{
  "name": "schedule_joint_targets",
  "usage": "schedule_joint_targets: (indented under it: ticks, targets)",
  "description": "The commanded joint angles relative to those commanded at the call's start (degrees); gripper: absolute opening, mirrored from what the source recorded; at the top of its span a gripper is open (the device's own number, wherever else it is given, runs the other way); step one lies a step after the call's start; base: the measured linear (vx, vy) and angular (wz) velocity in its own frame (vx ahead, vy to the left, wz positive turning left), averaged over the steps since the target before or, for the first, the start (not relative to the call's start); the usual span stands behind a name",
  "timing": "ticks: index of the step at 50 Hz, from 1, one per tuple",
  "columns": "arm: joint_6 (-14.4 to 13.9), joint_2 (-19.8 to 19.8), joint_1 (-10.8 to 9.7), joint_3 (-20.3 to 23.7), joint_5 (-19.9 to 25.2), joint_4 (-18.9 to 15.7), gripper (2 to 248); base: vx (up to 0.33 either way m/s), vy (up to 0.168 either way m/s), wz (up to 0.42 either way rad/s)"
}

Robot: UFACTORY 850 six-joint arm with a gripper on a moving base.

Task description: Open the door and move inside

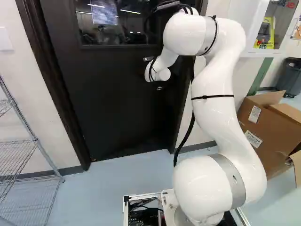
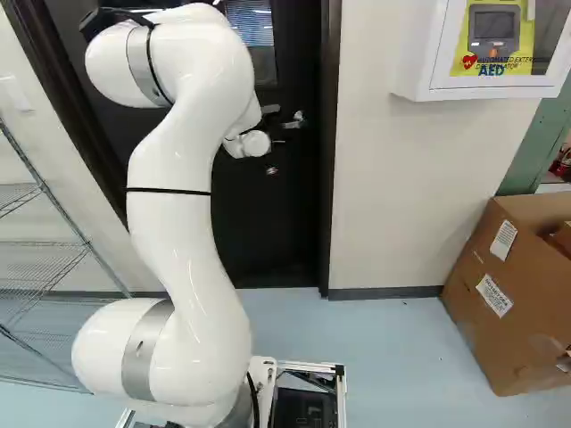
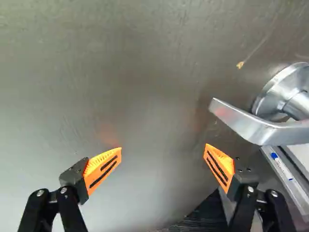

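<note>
Reaching to the black door with the gripper spread wide;
facing the door's surface with both fingers well apart; near the silver lever handle on it, with the free end ahead of one orange pad.

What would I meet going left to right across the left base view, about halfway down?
Wire shelf unit → pale wall → black door → black cable → white arm → cardboard box.
</note>
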Motion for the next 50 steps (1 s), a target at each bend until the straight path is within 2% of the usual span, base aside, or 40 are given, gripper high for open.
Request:
schedule_joint_targets:
  ticks: [50]
  targets:
    - [0.0,-9.22,5.87,-12.56,0.0,-1.07,247,0.0,0.0,0.0]
